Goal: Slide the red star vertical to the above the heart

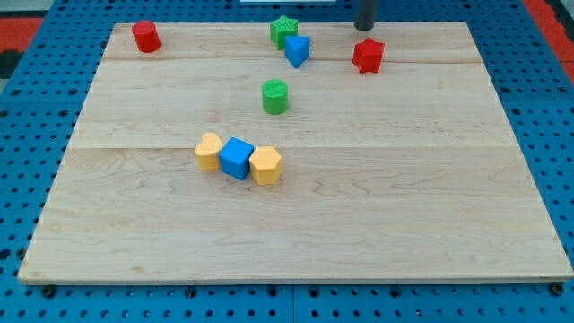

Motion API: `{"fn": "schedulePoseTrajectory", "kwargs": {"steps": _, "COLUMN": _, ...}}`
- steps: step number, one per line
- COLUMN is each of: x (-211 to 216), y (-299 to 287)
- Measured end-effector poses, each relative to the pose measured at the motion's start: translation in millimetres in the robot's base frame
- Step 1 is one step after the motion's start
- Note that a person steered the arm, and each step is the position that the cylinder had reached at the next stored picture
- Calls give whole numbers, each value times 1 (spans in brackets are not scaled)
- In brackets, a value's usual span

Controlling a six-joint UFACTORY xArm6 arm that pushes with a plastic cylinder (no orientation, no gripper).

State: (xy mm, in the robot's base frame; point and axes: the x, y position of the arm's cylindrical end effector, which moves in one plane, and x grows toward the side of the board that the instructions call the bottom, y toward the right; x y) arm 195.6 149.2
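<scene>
**Hovering Rod Above the Red Star at the Board's Top Edge**

Taking the green cylinder [275, 96] near the middle of the wooden board [430, 224] as the landmark, the blocks read as follows from the view's left to its right.

Far to the cylinder's upper left, near the board's top left corner, stands a red cylinder [145, 36], well apart from everything else. Below and to the left of the green cylinder lies a row of three touching blocks: a yellow heart [208, 151] at the view's left end, a blue cube [237, 158] in the middle, and a yellow hexagon-like block [265, 165] at the right end, almost straight below the landmark.

Just above the green cylinder, near the board's top edge, sits a green star [283, 30]; a blue triangular block [297, 50] touches it on its lower right side.

To the upper right of the green cylinder, well apart from it, rests the red star [368, 56]. It is far to the right of the yellow heart and higher in the view.

The rod's tip [365, 28] is directly above the red star in the view, just beside its upper edge; whether they touch cannot be told. The arm carries no claw, so no claw state can be told.
</scene>
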Motion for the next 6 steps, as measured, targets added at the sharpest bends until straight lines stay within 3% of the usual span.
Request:
{"fn": "schedulePoseTrajectory", "kwargs": {"steps": 2, "x": 90, "y": -20}}
{"fn": "schedulePoseTrajectory", "kwargs": {"steps": 3, "x": 103, "y": -1}}
{"fn": "schedulePoseTrajectory", "kwargs": {"steps": 4, "x": 111, "y": -121}}
{"fn": "schedulePoseTrajectory", "kwargs": {"steps": 5, "x": 109, "y": -182}}
{"fn": "schedulePoseTrajectory", "kwargs": {"steps": 6, "x": 142, "y": -231}}
